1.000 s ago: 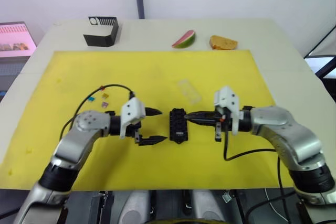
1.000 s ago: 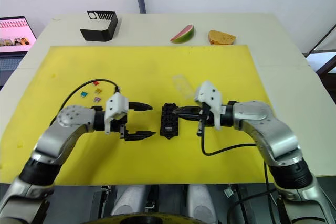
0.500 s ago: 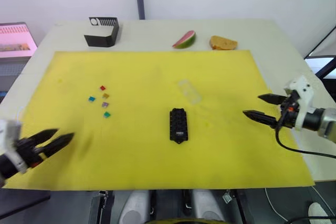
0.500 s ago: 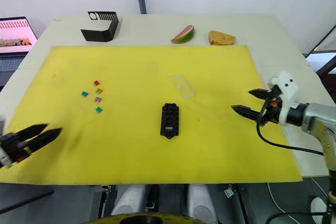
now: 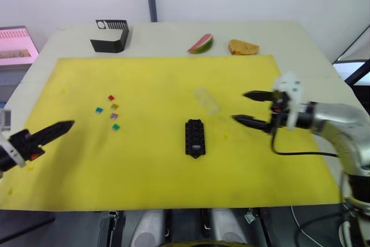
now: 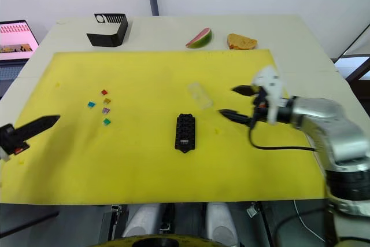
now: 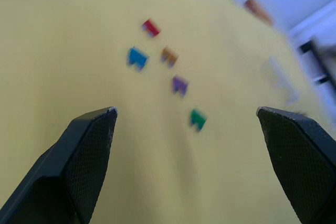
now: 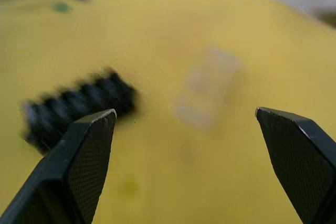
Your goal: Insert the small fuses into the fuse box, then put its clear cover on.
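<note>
Hovering right gripper (image 5: 247, 107) spread beside clear cover (image 5: 208, 100), fuse box (image 5: 195, 137) nearby

A yellow mat (image 5: 156, 166) covers most of the pale bench (image 5: 173, 36). Beyond its far edge, at upper left, stands a black angular holder (image 5: 110, 34) with white ridged markings. Upper centre lie a watermelon slice (image 5: 200, 43) and, just beside it, a bread piece (image 5: 244, 47). A laptop screen (image 5: 16, 44) glows at far left.

Black fuse box (image 5: 195, 137) (yellow mat (image 5: 156, 166) beneath).
</note>
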Robot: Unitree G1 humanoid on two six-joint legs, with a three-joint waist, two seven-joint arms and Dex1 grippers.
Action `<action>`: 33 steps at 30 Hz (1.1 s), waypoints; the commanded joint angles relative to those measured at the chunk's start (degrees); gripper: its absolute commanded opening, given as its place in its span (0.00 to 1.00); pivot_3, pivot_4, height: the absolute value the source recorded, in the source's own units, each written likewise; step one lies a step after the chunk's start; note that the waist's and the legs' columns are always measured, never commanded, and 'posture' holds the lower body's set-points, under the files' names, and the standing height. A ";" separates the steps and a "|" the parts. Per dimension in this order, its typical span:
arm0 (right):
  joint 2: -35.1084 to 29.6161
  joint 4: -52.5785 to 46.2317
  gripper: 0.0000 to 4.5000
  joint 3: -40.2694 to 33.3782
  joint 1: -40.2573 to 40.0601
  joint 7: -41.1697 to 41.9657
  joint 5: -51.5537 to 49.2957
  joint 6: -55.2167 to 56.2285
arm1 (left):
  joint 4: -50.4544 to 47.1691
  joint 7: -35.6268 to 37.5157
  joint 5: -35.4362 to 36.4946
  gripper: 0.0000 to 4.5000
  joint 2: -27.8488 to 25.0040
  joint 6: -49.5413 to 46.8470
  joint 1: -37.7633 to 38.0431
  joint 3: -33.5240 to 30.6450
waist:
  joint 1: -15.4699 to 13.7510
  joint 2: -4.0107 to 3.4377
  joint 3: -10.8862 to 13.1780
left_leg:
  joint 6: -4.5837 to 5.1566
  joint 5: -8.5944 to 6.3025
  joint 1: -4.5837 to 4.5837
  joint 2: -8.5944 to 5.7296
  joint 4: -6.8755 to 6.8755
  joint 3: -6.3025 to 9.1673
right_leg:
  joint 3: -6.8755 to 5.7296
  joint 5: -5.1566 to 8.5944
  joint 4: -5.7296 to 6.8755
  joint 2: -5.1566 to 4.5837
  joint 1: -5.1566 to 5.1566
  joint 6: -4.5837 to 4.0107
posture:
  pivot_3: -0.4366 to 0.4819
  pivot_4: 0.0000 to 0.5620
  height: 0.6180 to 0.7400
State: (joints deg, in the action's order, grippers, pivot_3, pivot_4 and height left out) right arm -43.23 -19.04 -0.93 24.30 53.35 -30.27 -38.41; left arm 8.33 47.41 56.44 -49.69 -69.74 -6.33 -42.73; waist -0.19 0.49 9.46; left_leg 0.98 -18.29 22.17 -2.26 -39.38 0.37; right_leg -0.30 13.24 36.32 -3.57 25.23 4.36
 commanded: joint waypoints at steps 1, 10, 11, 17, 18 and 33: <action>4.55 -2.10 1.00 5.48 4.74 -1.06 1.38 1.93 | 7.11 -3.89 3.25 1.00 0.10 -7.77 -4.99 -1.17 | 0.02 0.02 -0.01 | -0.17 0.10 0.12 -0.02 0.01 0.00 | 0.00 0.00 0.03 0.01 0.15 0.01 | 0.48 0.27 1.00; 15.36 3.19 1.00 14.32 13.98 -3.11 5.95 4.22 | 25.11 -8.20 -0.08 1.00 1.73 -11.88 -19.01 2.38 | -0.27 0.26 -0.14 | -0.47 0.28 0.20 -0.09 0.00 0.01 | -0.01 -0.01 0.08 0.00 0.23 0.01 | 0.48 0.27 1.00; 15.90 3.63 1.00 14.75 14.19 -3.12 6.43 4.62 | 26.71 -8.80 -0.82 1.00 2.25 -11.32 -20.54 2.87 | -0.37 0.28 -0.16 | -0.47 0.28 0.20 -0.11 0.00 0.01 | -0.01 -0.01 0.10 -0.02 0.23 0.01 | 0.48 0.27 1.00; 17.34 4.66 1.00 15.22 14.47 -3.55 7.98 5.53 | 33.77 -11.24 -6.34 1.00 4.75 -8.01 -25.99 7.39 | -0.11 0.29 -0.17 | -0.50 0.29 0.18 -0.15 0.00 0.01 | -0.01 -0.01 0.21 -0.03 0.27 0.01 | 0.48 0.27 1.00; 17.17 4.79 1.00 15.08 14.53 -3.47 8.16 5.58 | 34.73 -11.74 -7.08 1.00 5.15 -7.71 -26.88 7.85 | -0.19 0.28 -0.17 | -0.52 0.31 0.17 -0.15 0.00 0.01 | -0.01 0.00 0.26 -0.03 0.28 0.01 | 0.48 0.27 1.00; 15.03 3.74 1.00 13.35 14.44 -3.08 8.46 4.49 | 41.99 -8.63 -10.46 1.00 8.33 -2.54 -33.09 7.85 | -0.67 0.25 -0.21 | -0.63 0.39 -0.01 -0.25 0.00 0.07 | -0.01 0.00 0.65 -0.14 0.23 -0.01 | 0.48 0.27 1.00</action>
State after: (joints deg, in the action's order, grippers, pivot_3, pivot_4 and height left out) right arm -28.01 -13.25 13.98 37.82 50.22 -21.52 -34.22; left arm 49.36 38.33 46.68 -42.52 -73.17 -38.61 -35.33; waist -0.86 0.73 9.25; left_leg 0.35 -17.90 22.15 -2.52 -39.38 0.44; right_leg -0.31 13.24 36.97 -3.72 25.46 4.36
